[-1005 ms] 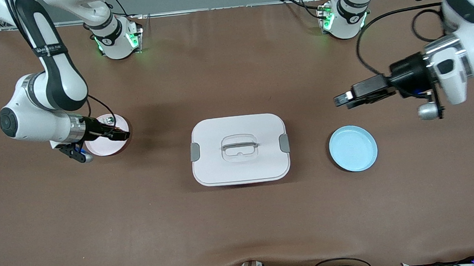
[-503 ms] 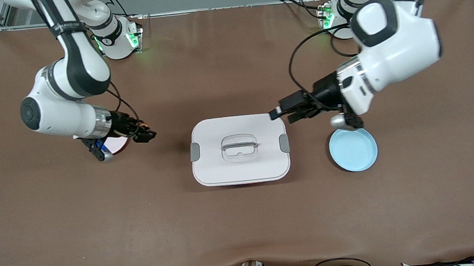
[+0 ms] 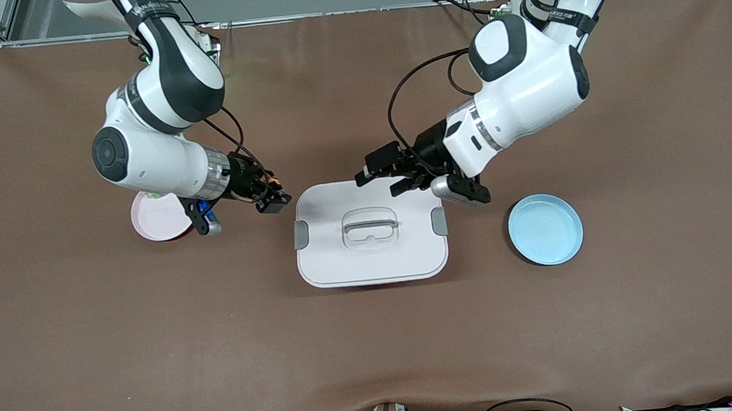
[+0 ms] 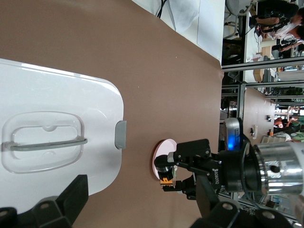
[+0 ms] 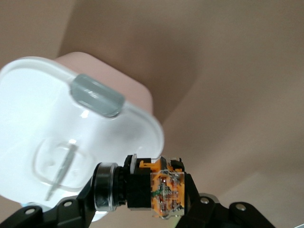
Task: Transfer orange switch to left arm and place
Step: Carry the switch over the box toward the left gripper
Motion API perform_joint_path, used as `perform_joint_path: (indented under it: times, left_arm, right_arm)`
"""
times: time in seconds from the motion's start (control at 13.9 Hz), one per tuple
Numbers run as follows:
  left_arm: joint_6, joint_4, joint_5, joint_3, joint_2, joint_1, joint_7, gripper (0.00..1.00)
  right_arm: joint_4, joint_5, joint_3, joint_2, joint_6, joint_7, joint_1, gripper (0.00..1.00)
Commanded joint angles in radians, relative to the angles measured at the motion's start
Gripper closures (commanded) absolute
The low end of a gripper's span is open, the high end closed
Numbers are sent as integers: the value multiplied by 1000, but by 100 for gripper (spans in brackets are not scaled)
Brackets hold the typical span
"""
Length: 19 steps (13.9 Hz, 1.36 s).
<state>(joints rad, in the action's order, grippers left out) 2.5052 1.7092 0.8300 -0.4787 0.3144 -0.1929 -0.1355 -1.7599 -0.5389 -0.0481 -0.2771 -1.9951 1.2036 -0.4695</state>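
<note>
While the right gripper (image 3: 277,200) pinches the tiny black-bodied orange switch (image 5: 159,189) beside the large white plastic box (image 3: 370,231), the left gripper (image 3: 382,173), jaws wide, should meet it above the lid, never brushing it.

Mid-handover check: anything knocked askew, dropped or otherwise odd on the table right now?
Nothing stands out. The box sits square with its lid on. The right gripper is shut on the orange switch beside the box; the left gripper is open over the box's edge. The pink plate and blue plate lie flat.
</note>
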Motion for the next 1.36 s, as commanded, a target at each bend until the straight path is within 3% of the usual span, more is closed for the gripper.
perform_joint_path:
  times: [0.0, 0.36, 0.79, 1.29]
  left_arm:
    - [44, -20, -35, -1, 38, -29, 13, 0]
    - [118, -7, -34, -1, 80, -66, 4, 0]
    - [233, -14, -16, -3, 130, -101, -7, 0]
    - [253, -19, 37, -1, 138, -111, -10, 0]
  right_arm:
    - [155, -44, -12, -109, 22, 79, -12, 100]
    - [388, -81, -13, -240, 128, 232, -15, 100]
    - [546, -127, -10, -315, 125, 349, -24, 100]
    - [576, -119, -13, -356, 76, 410, -87, 100]
